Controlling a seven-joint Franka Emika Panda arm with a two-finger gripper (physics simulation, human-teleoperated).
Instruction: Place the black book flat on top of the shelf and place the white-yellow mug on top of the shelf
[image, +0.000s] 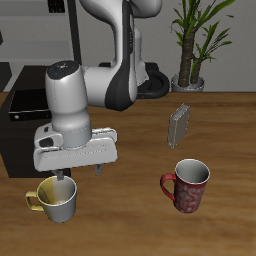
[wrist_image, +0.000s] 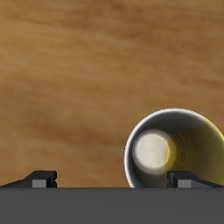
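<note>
The white-yellow mug (image: 58, 198) stands upright near the table's front edge, its yellow handle pointing away from the red mug. My gripper (image: 78, 175) hangs open just above it, with one finger over the mug's rim and the other out beside it. In the wrist view the gripper (wrist_image: 112, 179) shows both fingertips (wrist_image: 39, 178) wide apart, and the mug (wrist_image: 175, 140) lies under one of them with its yellowish inside in sight. The black book (image: 28, 103) lies flat on top of the dark shelf (image: 14, 145) at the table's side.
A red patterned mug (image: 187, 185) stands near the front, well apart from the other mug. A grey ribbed block (image: 180, 125) stands upright farther back. A potted plant (image: 190, 50) is behind the table.
</note>
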